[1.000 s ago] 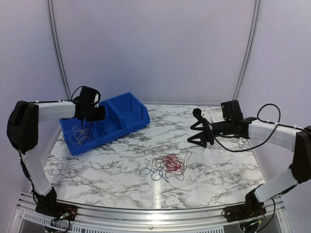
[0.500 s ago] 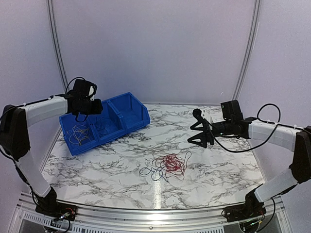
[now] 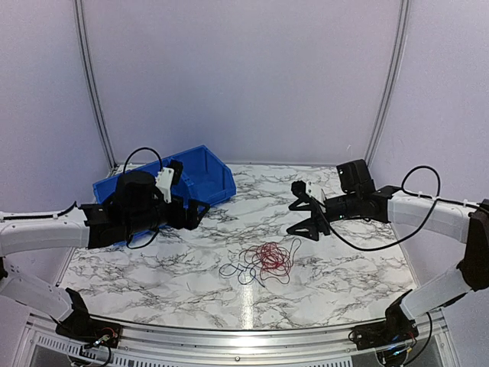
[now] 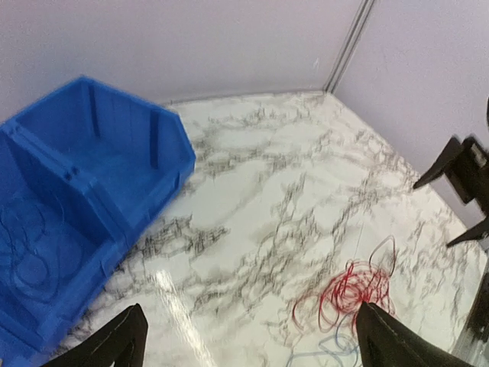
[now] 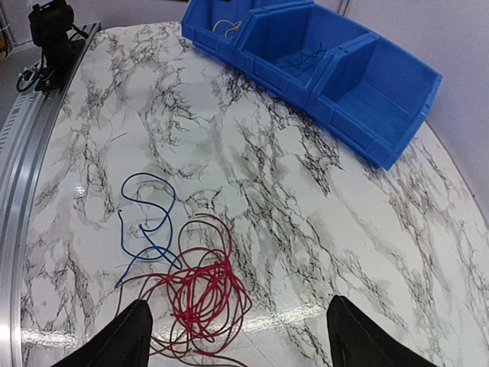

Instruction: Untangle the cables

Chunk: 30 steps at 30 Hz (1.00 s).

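Swings the left gripper (image 3: 192, 208) up off the blue bin (image 3: 210, 172) over the marble table (image 3: 351, 264), jaws now wide and empty. Holds the right gripper (image 3: 293, 209) open, empty, near the red-and-blue cables (image 3: 263, 260) tangled there between both.

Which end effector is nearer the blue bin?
Left. The left end effector hangs right by the blue bin. The right end effector is far across the table, on the other side of the red wires.
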Available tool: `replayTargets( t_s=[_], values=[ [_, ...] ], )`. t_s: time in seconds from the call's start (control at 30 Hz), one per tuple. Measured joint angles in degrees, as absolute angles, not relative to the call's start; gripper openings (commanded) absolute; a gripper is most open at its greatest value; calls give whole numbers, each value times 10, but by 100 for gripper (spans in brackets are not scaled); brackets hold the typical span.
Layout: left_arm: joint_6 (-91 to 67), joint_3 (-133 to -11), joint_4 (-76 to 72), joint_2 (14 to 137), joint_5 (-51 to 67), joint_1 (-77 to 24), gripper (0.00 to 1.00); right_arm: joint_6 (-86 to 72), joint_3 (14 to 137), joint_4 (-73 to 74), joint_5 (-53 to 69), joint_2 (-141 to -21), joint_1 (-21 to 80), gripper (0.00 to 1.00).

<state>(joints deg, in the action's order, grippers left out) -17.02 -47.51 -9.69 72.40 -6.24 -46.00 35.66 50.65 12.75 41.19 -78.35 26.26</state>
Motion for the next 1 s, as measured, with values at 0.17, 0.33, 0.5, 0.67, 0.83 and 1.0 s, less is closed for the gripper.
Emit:
replayTargets(
  t_s=[0.17, 0.33, 0.5, 0.67, 0.83, 1.0],
  values=[
    [-179, -389, -131, 729, -112, -524, 99, 371, 508, 138, 401, -788, 301, 78],
    [-181, -385, -155, 745, -260, -600, 99, 379, 508, 143, 392, -796, 320, 77],
    [-285, -407, -74, 778, -472, -618, 99, 395, 511, 145, 366, -809, 358, 58],
    [-319, -423, -39, 799, -544, -616, 91, 407, 540, 157, 332, -853, 412, 46],
    [-268, -380, -109, 771, -424, -616, 69, 420, 558, 173, 289, -912, 471, 46],
    [-232, -365, -147, 784, -266, -616, 66, 428, 565, 187, 253, -959, 502, 33]
  ],
)
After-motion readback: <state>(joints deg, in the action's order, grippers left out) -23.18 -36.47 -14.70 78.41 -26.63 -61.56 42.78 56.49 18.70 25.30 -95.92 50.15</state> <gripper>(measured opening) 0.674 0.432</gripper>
